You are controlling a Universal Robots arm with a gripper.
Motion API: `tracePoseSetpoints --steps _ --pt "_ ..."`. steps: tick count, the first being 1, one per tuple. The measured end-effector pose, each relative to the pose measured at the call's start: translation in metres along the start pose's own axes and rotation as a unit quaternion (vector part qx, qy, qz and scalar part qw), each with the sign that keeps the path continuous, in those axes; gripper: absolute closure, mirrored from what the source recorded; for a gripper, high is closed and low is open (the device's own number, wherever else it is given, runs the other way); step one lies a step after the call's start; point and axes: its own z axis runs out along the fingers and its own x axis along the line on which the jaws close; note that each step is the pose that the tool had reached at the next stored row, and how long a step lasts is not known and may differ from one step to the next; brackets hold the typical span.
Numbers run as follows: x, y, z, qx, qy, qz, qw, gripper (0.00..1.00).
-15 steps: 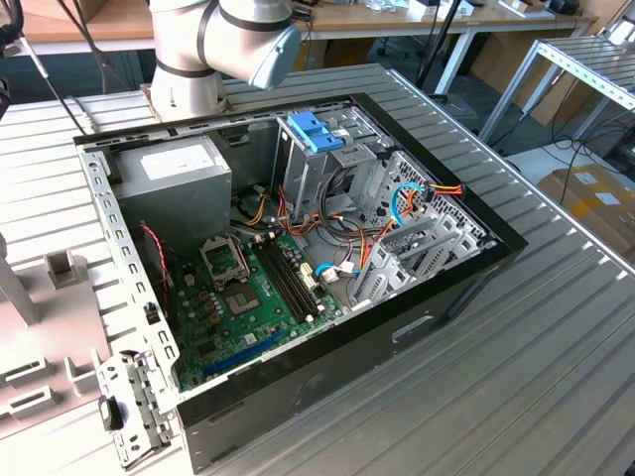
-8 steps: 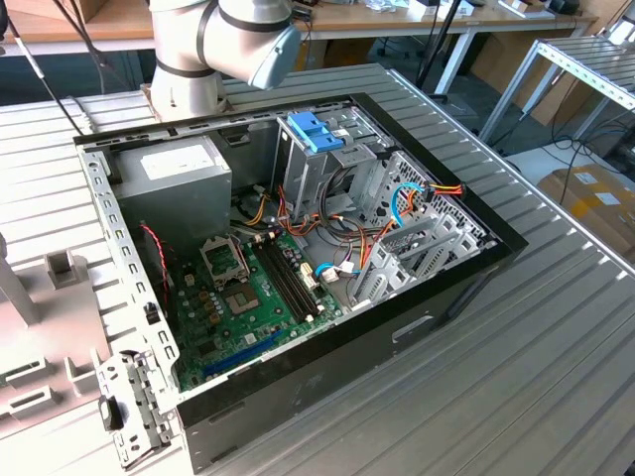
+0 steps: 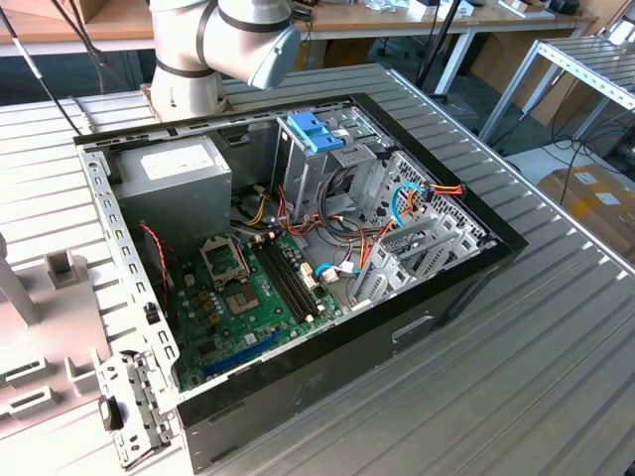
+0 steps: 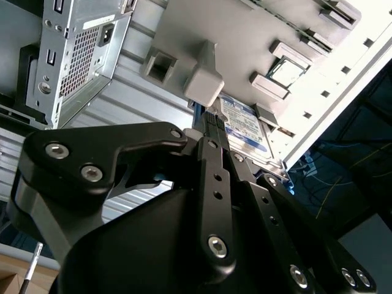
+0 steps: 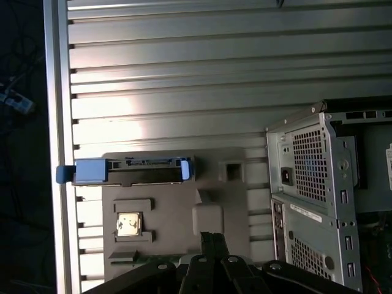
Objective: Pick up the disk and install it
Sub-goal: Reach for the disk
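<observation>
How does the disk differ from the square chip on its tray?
The disk is long, with blue carrier ends; the chip is small, square, metallic. The disk seems to stand on edge in a slot; the chip lies flat in a pocket. Both sit on the grey tray.

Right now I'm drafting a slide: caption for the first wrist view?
Disk in its grey holder on the ribbed table, computer case alongside, gripper not yet holding it.

The arm point(image 3: 223, 40) is bent, its gripper point(image 4: 211, 121) with fingers point(image 4: 215, 184) pressed together.
</observation>
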Motion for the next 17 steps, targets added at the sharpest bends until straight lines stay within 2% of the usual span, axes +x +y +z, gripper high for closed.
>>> tracePoseSetpoints --steps 9,10,12,13,17 --pt "0.0093 -0.0007 0.0 0.0 0.0 0.0 1.0 0.89" --pt "0.016 -0.0012 0.0 0.0 0.0 0.0 1.0 0.89" --pt "0.039 -0.003 -0.0002 0.0 0.0 0.0 1.0 0.89" --pt "0.0483 -0.0037 -0.0002 0.0 0.0 0.0 1.0 0.89" --pt "0.055 -0.0042 -0.0002 0.0 0.0 0.0 1.0 0.89"
